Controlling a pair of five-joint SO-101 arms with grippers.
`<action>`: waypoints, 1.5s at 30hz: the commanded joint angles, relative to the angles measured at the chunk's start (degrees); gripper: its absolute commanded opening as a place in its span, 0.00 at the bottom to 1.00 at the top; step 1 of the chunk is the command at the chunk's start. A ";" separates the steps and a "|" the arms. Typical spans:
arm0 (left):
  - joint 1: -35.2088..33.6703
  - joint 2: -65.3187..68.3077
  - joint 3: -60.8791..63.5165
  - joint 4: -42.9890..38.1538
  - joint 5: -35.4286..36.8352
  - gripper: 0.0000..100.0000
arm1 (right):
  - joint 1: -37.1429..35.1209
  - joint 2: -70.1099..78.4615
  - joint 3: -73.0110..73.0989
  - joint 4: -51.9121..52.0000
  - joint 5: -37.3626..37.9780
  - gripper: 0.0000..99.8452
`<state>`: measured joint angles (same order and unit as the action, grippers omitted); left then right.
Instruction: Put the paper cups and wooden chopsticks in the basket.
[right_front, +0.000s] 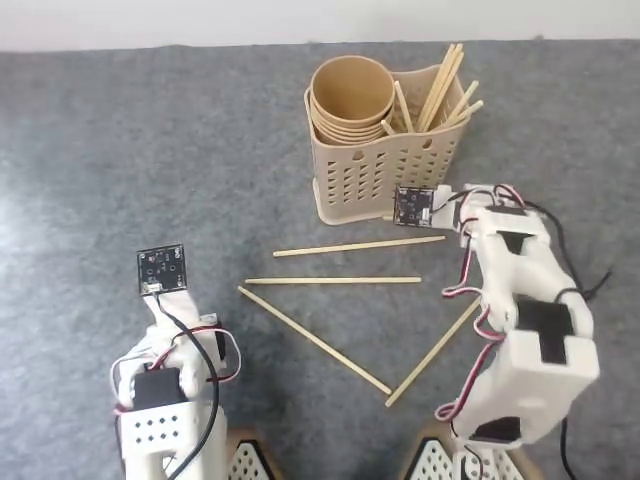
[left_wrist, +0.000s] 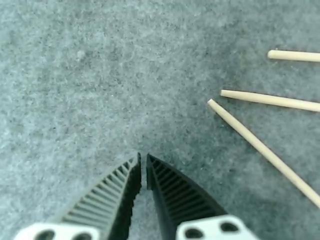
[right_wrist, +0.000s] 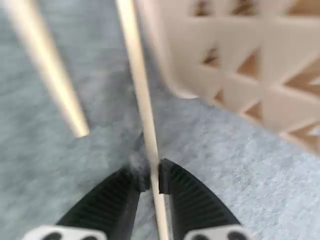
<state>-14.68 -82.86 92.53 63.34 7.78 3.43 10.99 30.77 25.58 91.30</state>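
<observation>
A beige perforated basket (right_front: 385, 165) holds stacked paper cups (right_front: 350, 95) and several wooden chopsticks (right_front: 440, 90). More chopsticks lie on the grey mat: one near the basket (right_front: 360, 246), one below it (right_front: 333, 281), and two diagonal ones (right_front: 313, 340) (right_front: 433, 352). My right gripper (right_wrist: 154, 180) is shut on the middle of another chopstick, beside the basket wall (right_wrist: 240, 65). My left gripper (left_wrist: 142, 162) is shut with nothing in it, low over bare mat, left of the chopstick ends (left_wrist: 260, 145).
The mat (right_front: 120, 150) is bare to the left of the basket. The right arm's body (right_front: 530, 330) stands over the mat's right side, next to the far-right diagonal chopstick. A second chopstick's end (right_wrist: 47, 70) lies close beside the held one.
</observation>
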 joint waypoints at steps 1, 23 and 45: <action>0.18 -0.70 -0.22 -0.44 -0.35 0.01 | -1.19 -9.63 -0.35 9.63 0.62 0.01; 0.18 -0.70 -0.22 -0.62 -0.26 0.01 | -16.22 -54.81 -0.44 33.54 -27.08 0.01; 0.18 -0.70 -0.22 -0.62 -0.26 0.01 | -14.46 -44.62 -0.79 -23.34 -85.63 0.01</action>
<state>-14.68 -82.86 92.53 63.34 7.78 -11.87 -37.54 30.86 8.00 6.37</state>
